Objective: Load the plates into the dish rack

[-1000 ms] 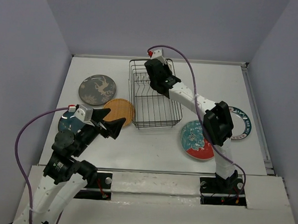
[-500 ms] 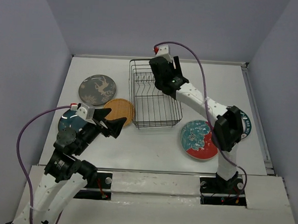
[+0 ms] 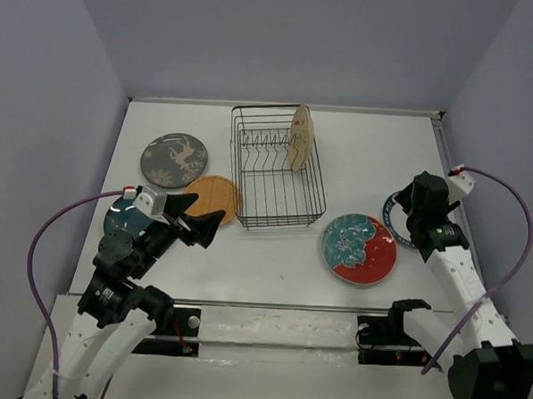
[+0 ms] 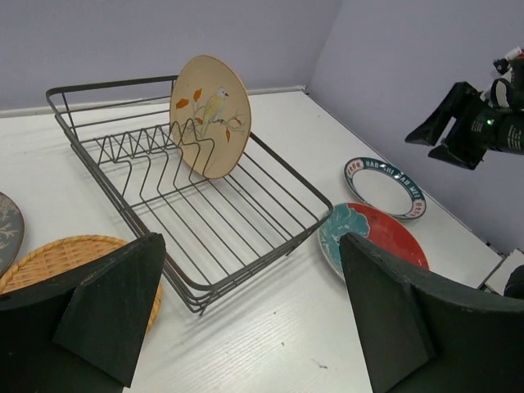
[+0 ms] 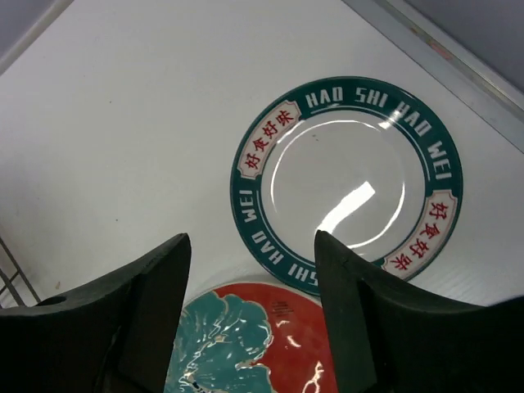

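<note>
Surface: white worktop (image 3: 271,276), grey walls round it, arm bases at the near edge.
Rack: dish rack (image 3: 277,178) far-centre, with the tan plate (image 3: 300,137) upright in the dividers at the far right end (one in, five out).
Likely next: white teal-rimmed plate (image 5: 348,184), flat on the worktop at right, just beside the red-and-teal floral plate (image 3: 360,249).
Key relation: plate lies under the right fingers (image 5: 147,311). Its near rim sits between them and the rest runs ahead and a bit right. It is round, so no long axis.
Nearer arm: right, clearly.
Right fingers: apart, empty, seemingly clear of the plate.
Right arm pose: elbow out at near right, wrist tipped down.
Left fingers (image 4: 106,319): wide apart, empty, aimed at the rack, orange plate (image 3: 215,199) just beside them.
Others: grey plate (image 3: 174,159) far left, dark teal plate (image 3: 121,217) partly under the left arm.
</note>
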Robot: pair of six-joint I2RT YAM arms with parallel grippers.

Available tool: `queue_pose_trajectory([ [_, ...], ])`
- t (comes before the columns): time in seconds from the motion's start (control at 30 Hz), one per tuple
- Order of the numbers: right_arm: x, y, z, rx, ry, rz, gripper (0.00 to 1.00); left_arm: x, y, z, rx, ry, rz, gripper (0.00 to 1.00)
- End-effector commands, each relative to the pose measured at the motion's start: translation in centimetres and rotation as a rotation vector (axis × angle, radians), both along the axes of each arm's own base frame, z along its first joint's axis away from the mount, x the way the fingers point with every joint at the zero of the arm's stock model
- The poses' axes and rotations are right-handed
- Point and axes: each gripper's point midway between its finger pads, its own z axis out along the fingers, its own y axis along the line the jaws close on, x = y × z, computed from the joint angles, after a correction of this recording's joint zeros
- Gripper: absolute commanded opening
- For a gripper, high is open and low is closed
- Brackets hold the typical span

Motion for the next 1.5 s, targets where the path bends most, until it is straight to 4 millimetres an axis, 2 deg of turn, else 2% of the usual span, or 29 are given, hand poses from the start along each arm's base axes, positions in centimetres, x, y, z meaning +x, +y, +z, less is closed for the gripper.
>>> queue_pose_trajectory([
  [0.0,-2.3,-3.2,1.3,0.094,-0.131,-0.157,0.63,-1.1,0.1,3.1,-0.042,-0.095,-0.026,0.99],
  [0.07,-3.5,-5.1,0.2,0.108,-0.102,-0.214,0.61,-1.3,0.3,3.2,-0.047,-0.101,-0.022,0.99],
  [0.1,-4.4,-6.7,-1.2,0.139,-0.076,-0.255,0.60,-1.3,0.3,3.3,-0.050,-0.105,-0.020,0.99],
  [0.13,-4.8,-7.4,-1.9,0.161,-0.067,-0.271,0.59,-1.3,0.4,3.3,-0.049,-0.102,-0.016,0.99],
  [0.17,-5.1,-7.8,-2.6,0.189,-0.058,-0.277,0.59,-1.3,0.5,3.3,-0.050,-0.102,-0.011,0.99],
  [0.2,-5.0,-7.4,-3.5,0.237,-0.043,-0.235,0.60,-1.5,0.6,3.5,-0.054,-0.110,-0.011,0.99],
  [0.23,-5.6,-8.7,-4.0,0.253,-0.040,-0.277,0.61,-1.6,0.5,3.5,-0.056,-0.111,-0.014,0.99],
  [0.3,-5.7,-9.1,-5.1,0.288,-0.013,-0.270,0.63,-1.7,0.5,3.5,-0.058,-0.113,-0.017,0.99],
  [0.33,-6.3,-10.2,-5.8,0.303,-0.009,-0.303,0.64,-1.8,0.5,3.6,-0.059,-0.116,-0.020,0.99],
  [0.37,-6.3,-10.4,-6.7,0.329,0.012,-0.295,0.64,-1.9,0.4,3.7,-0.059,-0.118,-0.023,0.99],
  [0.43,-5.9,-9.7,-8.1,0.409,0.014,-0.238,0.65,-2.1,0.6,3.9,-0.064,-0.124,-0.022,0.99],
  [0.5,-6.0,-9.9,-9.2,0.467,0.013,-0.236,0.65,-2.2,0.6,3.9,-0.068,-0.127,-0.022,0.99],
  [0.57,-5.4,-8.7,-10.3,0.524,0.011,-0.178,0.67,-2.2,0.6,3.9,-0.067,-0.125,-0.020,0.99],
  [0.7,-4.6,-7.7,-12.0,0.597,0.011,-0.138,0.67,-2.3,0.5,3.9,-0.067,-0.125,-0.028,0.99],
  [0.77,-4.7,-7.0,-13.7,0.656,0.036,-0.145,0.64,-2.2,0.5,3.8,-0.065,-0.123,-0.026,0.99],
  [0.87,-4.3,-7.0,-14.9,0.703,0.025,-0.153,0.54,-2.1,0.5,3.8,-0.063,-0.119,-0.023,0.99],
  [0.9,-4.1,-7.0,-15.0,0.719,0.004,-0.161,0.44,-2.1,0.5,3.7,-0.063,-0.119,-0.023,0.99],
  [1.0,-3.6,-7.3,-15.0,0.728,-0.044,-0.181,0.31,-1.9,0.6,3.6,-0.061,-0.112,-0.011,0.99],
  [1.03,-3.5,-7.4,-14.9,0.728,-0.058,-0.188,0.23,-1.9,0.6,3.6,-0.060,-0.110,-0.012,0.99],
  [1.13,-3.1,-7.9,-14.0,0.714,-0.118,-0.202,0.20,-1.8,0.4,3.5,-0.056,-0.106,-0.020,0.99],
  [1.23,-3.0,-8.5,-13.4,0.692,-0.145,-0.217,0.07,-1.6,0.4,3.3,-0.053,-0.099,-0.014,0.99],
  [1.3,-2.7,-8.8,-12.7,0.679,-0.165,-0.218,0.07,-1.4,0.5,3.2,-0.050,-0.095,-0.005,0.99],
  [1.37,-2.3,-9.1,-11.1,0.653,-0.210,-0.203,0.07,-1.1,0.4,2.9,-0.044,-0.082,0.003,0.99],
  [1.4,-1.7,-8.9,-8.9,0.639,-0.265,-0.154,0.07,-0.7,0.4,2.6,-0.035,-0.068,0.007,0.99],
  [1.43,-1.6,-8.9,-8.2,0.627,-0.284,-0.146,0.07,-0.7,0.4,2.6,-0.035,-0.068,0.009,0.99],
  [1.47,-1.3,-8.9,-6.7,0.617,-0.318,-0.118,0.07,-0.5,0.3,2.4,-0.029,-0.058,0.010,0.99],
])
